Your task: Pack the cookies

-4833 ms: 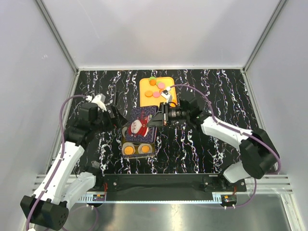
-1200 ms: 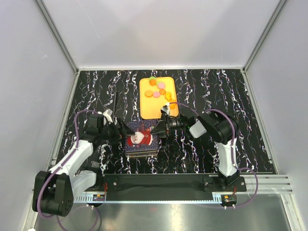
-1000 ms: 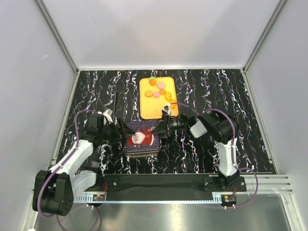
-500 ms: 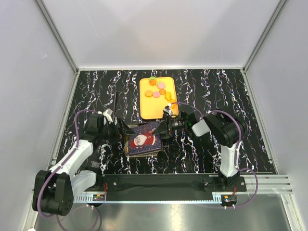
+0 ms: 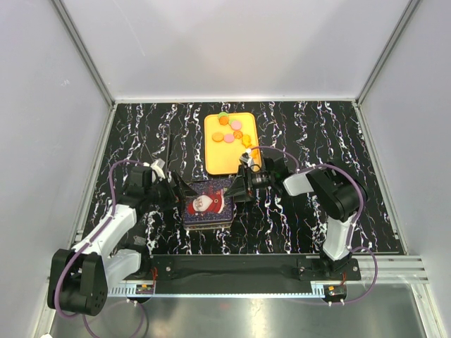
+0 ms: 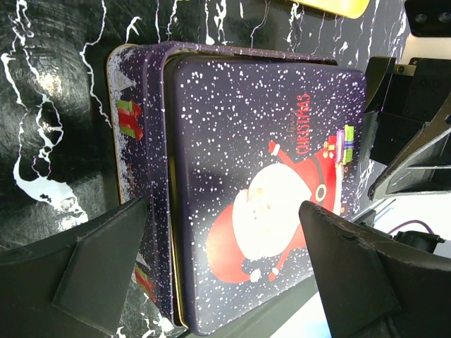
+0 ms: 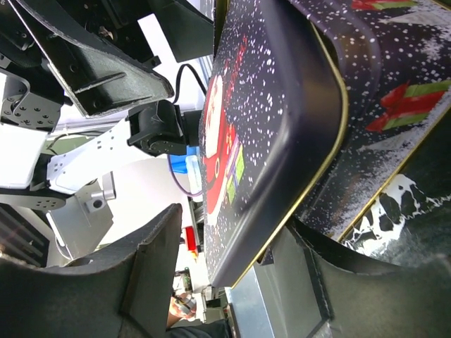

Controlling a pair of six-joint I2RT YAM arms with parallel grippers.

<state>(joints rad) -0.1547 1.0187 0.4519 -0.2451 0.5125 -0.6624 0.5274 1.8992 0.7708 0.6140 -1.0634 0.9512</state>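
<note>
The Christmas tin (image 5: 207, 220) stands between my grippers with its Santa lid (image 5: 206, 203) lying on it, slightly askew. No cookies show inside it. Several orange, pink and green cookies (image 5: 230, 132) lie on the yellow tray (image 5: 224, 158) behind. My left gripper (image 5: 180, 191) is open at the tin's left side. In the left wrist view its fingers (image 6: 99, 267) spread wide on either side of the lid (image 6: 261, 176), with the tin base (image 6: 134, 141) showing beside it. My right gripper (image 5: 238, 187) is open at the right side. In the right wrist view the lid's edge (image 7: 268, 127) lies between its fingers (image 7: 148, 274).
The black marbled table (image 5: 310, 127) is walled in by white panels. The yellow tray is close behind the right gripper. A metal rail (image 5: 232, 267) with both arm bases runs along the near edge.
Earlier the lid was held up off the tin with orange cookies showing inside. The lid now covers the tin. Half a second ago its right side was tilted up; now it lies flatter.
</note>
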